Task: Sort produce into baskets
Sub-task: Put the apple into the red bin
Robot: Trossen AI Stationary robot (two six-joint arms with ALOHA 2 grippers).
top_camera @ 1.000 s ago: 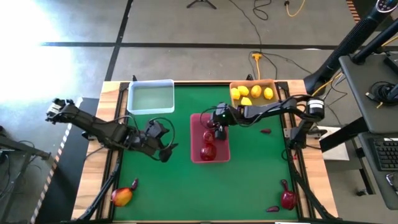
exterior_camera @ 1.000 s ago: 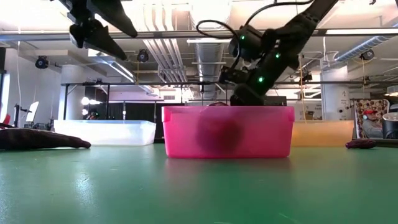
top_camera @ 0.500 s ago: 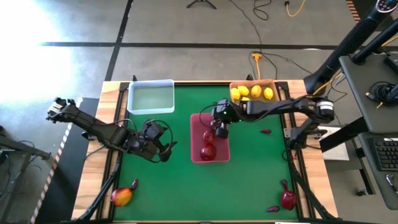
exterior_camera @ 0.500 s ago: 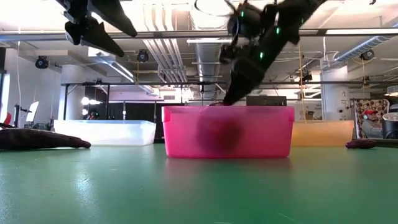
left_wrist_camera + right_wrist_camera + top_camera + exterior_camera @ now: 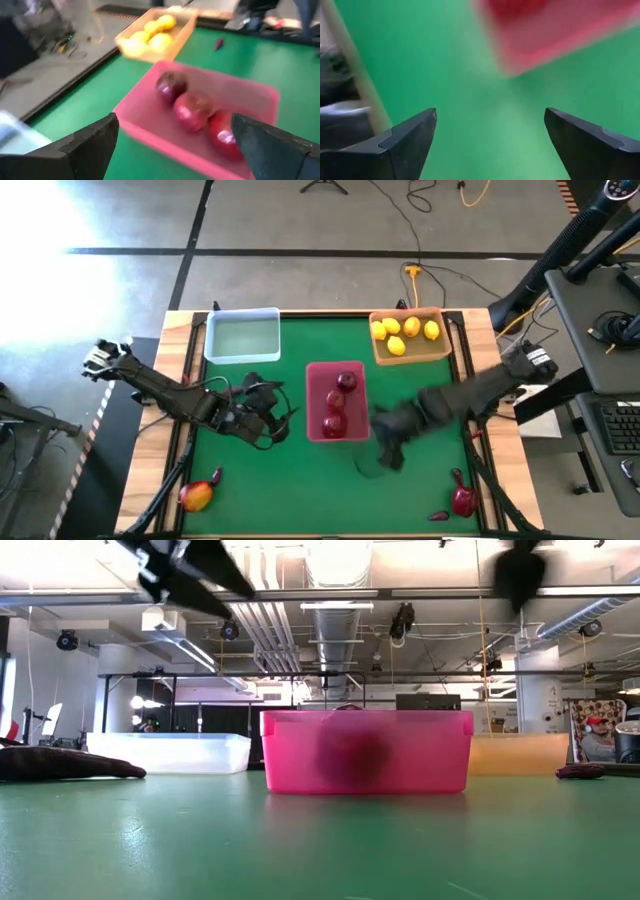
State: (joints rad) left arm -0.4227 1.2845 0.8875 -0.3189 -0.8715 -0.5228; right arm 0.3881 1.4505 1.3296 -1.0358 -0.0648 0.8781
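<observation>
- The right gripper (image 5: 388,452) hung above bare green felt just beside the near end of the pink-red tray (image 5: 313,402), jaws spread wide with nothing between them. Its blurred shape suggested a fast sweep, probably toward the loose produce at the near right corner.
- The left gripper (image 5: 283,420) hovered on the other side of that tray, jaws fully apart and empty, seemingly waiting its turn; its wrist view looked across the tray toward the lemons.
- Three red fruits (image 5: 334,420) lay in a row inside the pink-red tray, glossy and roundish, the far one darker, almost maroon. The tray's walls were translucent plastic, so a fruit showed as a dim blotch through its side in the low view.
- Five lemons (image 5: 411,329) sat bunched in the tan-orange tray (image 5: 438,352) at the far right, small, matte yellow and oval; sorting by colour looked well along there.
- The pale blue tray (image 5: 241,338), shallow and frosted, stood at the far left, and I saw nothing in it.
- Still outside any tray: a red-yellow fruit (image 5: 198,496) at the near left edge of the worktop (image 5: 300,480), a glossy red fruit (image 5: 463,500) at the near right, and slim dark maroon pieces (image 5: 438,515) beside it.
</observation>
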